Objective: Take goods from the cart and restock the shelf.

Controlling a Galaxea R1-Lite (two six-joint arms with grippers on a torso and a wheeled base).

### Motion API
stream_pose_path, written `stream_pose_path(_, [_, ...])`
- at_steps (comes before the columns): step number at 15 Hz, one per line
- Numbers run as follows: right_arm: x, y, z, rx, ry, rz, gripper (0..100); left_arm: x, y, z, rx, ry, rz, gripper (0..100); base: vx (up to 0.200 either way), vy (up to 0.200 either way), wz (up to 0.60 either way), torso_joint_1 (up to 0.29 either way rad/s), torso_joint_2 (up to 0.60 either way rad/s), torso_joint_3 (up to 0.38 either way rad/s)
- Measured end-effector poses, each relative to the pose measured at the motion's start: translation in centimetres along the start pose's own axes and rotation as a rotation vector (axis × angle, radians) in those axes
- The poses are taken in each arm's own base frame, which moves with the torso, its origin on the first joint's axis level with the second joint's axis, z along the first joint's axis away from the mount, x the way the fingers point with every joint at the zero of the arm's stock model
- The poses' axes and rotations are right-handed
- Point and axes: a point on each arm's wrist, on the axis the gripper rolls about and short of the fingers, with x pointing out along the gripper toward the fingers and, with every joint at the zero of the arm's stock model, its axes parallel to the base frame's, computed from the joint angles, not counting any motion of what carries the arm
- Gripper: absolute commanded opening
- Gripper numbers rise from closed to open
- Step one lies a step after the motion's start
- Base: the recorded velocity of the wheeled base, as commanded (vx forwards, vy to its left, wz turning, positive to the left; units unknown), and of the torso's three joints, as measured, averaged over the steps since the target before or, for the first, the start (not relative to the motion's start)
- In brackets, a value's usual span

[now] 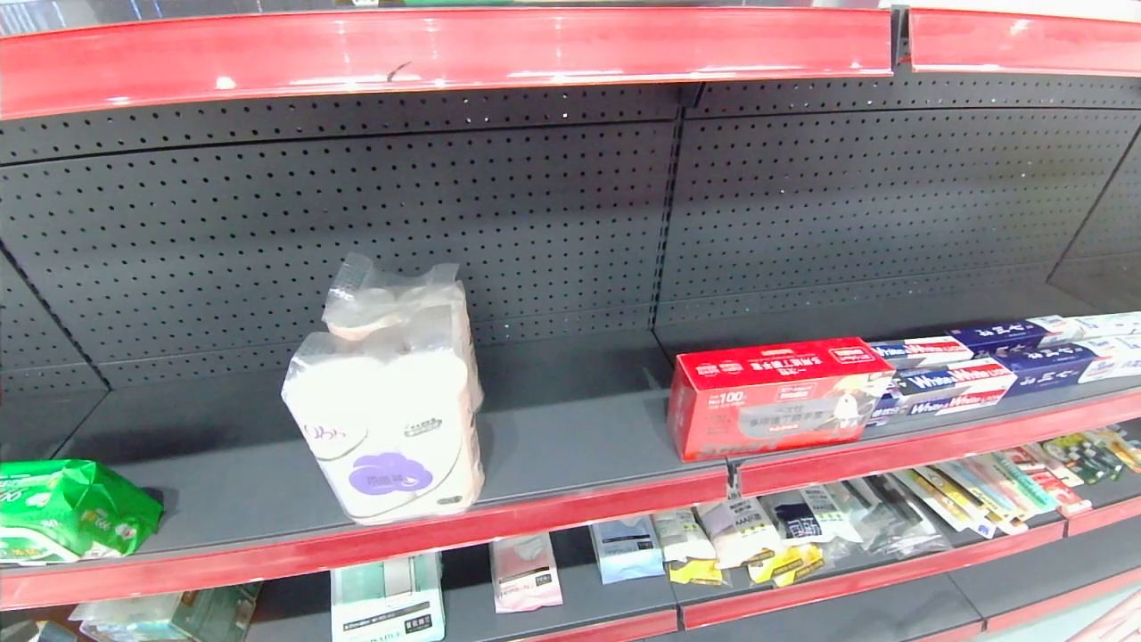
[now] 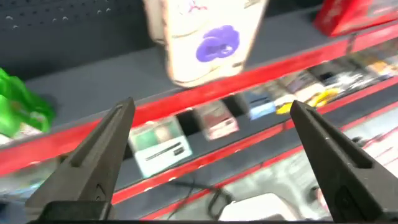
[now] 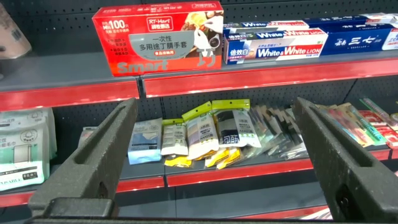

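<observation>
Shelf (image 1: 579, 446) holds toilet-roll pack (image 1: 388, 419), red box (image 1: 771, 397), toothpaste boxes (image 1: 954, 383).

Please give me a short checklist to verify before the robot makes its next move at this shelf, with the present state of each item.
1. The left gripper is open and empty: ok.
2. The right gripper is open and empty: ok.
3. The toilet paper pack stands upright on the shelf, close to its red front edge: ok.
4. Bare shelf space lies between the toilet paper pack and the red box for more goods: ok.
5. Where the cart stands: cannot tell.
</observation>
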Motion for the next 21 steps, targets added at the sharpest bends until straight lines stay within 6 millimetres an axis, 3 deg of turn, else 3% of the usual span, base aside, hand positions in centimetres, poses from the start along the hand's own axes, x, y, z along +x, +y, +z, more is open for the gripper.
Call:
stream_pose_path(3, [0.0,0.0,0.0,0.0,0.0,0.0,100,-1.0,-0.3,-3.1,0.02,-0.102,0.013,100,0.0,0.0,0.0,0.0,0.0,0.0])
stream_pose_path(5, [0.0,0.0,0.0,0.0,0.0,0.0,100,-1.1,0.0,-4.2,0.0,-0.154,0.143,100,0.0,0.0,0.0,0.0,0.0,0.0])
stream_pose_path(9, [0.0,0.0,0.0,0.0,0.0,0.0,100,-1.2,0.2,-4.9,0.115,-0.179,0.248,100,0.0,0.0,0.0,0.0,0.0,0.0])
stream_pose_path(13, [0.0,0.0,0.0,0.0,0.0,0.001,100,-1.1,0.5,-4.8,0.05,-0.252,0.369,100,0.0,0.0,0.0,0.0,0.0,0.0])
stream_pose_path(21, [0.0,0.0,0.0,-0.003,0.0,0.0,100,-0.7,0.6,-5.7,0.029,-0.212,0.337,100,0.0,0.0,0.0,0.0,0.0,0.0])
